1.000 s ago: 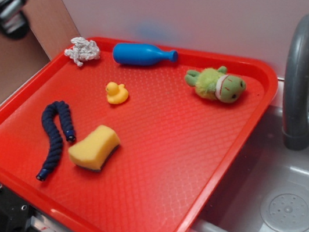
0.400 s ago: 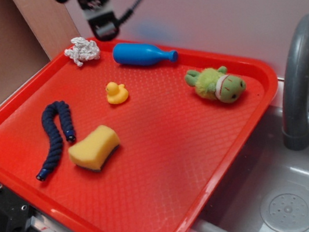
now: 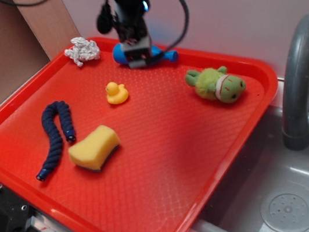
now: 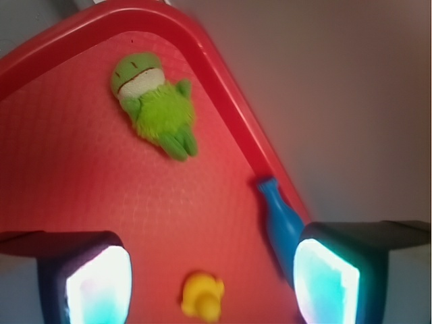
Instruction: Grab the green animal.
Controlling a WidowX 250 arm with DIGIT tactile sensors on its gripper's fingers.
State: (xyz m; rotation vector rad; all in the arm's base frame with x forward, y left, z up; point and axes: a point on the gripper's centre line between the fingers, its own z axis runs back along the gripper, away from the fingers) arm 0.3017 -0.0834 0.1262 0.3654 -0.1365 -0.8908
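The green animal [image 3: 216,84], a fuzzy lime plush with a darker green head and a white-and-red band, lies on the red tray [image 3: 180,165] at its far right. In the wrist view the green animal [image 4: 156,104] shows near the top, well ahead of the fingers. My gripper [image 3: 135,51] hangs open above the back of the tray, over the blue bottle and left of the plush. Its two glowing fingers [image 4: 98,286] stand wide apart with nothing between them; the gripper [image 4: 212,282] holds nothing.
A blue bottle [image 3: 143,54] lies under the gripper. A yellow duck [image 3: 117,92], a yellow sponge [image 3: 94,148], a dark blue rope [image 3: 56,135] and a white crumpled wad [image 3: 82,50] share the tray. A grey tap [image 3: 303,77] and sink [image 3: 285,201] stand right.
The arm has swung from the top left corner rightward and down, now hanging over the blue bottle. Nothing on the tray has moved.
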